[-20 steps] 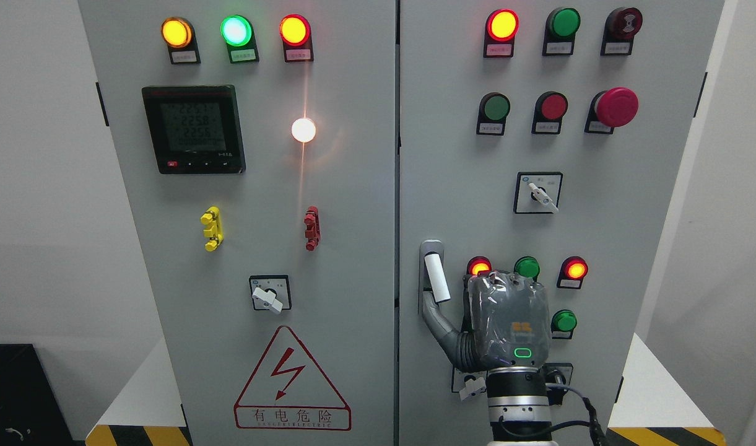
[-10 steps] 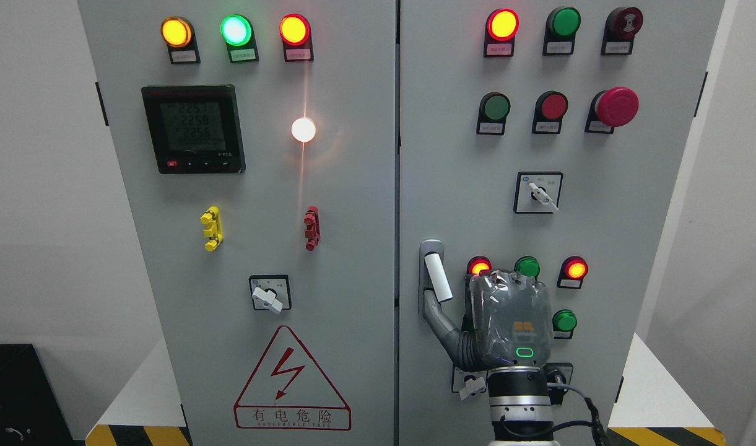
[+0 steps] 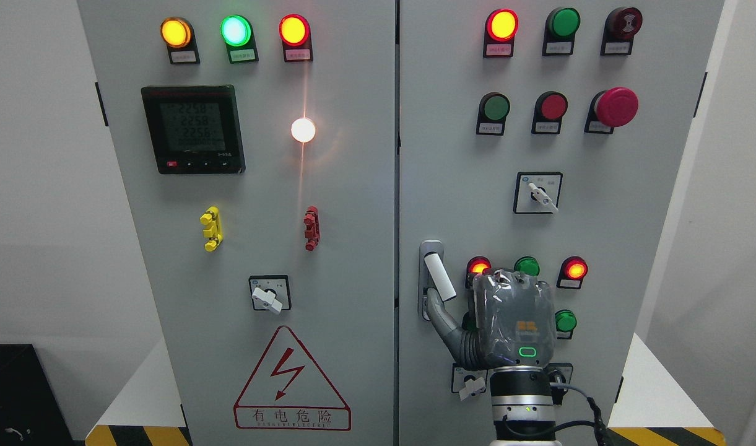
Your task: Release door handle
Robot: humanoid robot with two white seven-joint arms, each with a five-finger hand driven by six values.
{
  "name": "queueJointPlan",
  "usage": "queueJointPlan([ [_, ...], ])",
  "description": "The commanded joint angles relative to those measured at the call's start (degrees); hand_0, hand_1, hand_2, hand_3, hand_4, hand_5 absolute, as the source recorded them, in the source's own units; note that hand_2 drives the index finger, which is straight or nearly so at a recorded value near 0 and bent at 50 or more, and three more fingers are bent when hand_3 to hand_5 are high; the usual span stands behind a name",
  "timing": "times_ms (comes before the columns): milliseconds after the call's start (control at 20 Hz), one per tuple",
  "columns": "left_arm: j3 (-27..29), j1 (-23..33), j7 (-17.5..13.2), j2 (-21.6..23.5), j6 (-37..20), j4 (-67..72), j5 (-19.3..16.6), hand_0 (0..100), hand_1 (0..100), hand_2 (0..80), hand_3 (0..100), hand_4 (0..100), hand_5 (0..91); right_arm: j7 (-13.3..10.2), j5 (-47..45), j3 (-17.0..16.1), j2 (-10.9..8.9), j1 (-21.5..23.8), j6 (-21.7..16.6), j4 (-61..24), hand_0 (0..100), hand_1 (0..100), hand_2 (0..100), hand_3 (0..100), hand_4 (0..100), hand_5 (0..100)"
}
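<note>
The door handle (image 3: 438,277) is found on the right cabinet door (image 3: 613,223), near its left edge, just left of a lit red lamp (image 3: 478,266). Its white lever is now tilted with the lower end swung to the right, more than it was one second ago. The right hand (image 3: 514,322) is seen from behind, below and right of the handle, and it has been shifted a little to the right in the same time. One grey finger (image 3: 443,316) is stretched up to the left and its tip lies at the lower end of the lever; whether it touches there cannot be told. The other fingers are hidden behind the palm, so it cannot be said if they are apart or together. Nothing is seen to be clamped. It is judged that the release is nearly done, and only the drawing away of the finger remains. The left hand is not seen
</note>
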Motion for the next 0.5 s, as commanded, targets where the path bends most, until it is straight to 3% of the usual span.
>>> queueJointPlan([
  [0,0.00,0.00,-0.03,0.00,-0.04,0.00,0.00,12,56,0.0,0,0,0.0,0.16,0.00,-0.14,0.00,0.09,-0.09,-0.07,42,26,100,100,95,100],
  [451,0.00,0.00,-0.03,0.00,-0.04,0.00,0.00,12,56,0.0,0,0,0.0,0.07,0.00,-0.76,0.00,0.18,-0.01,-0.07,42,29,100,100,95,100],
])
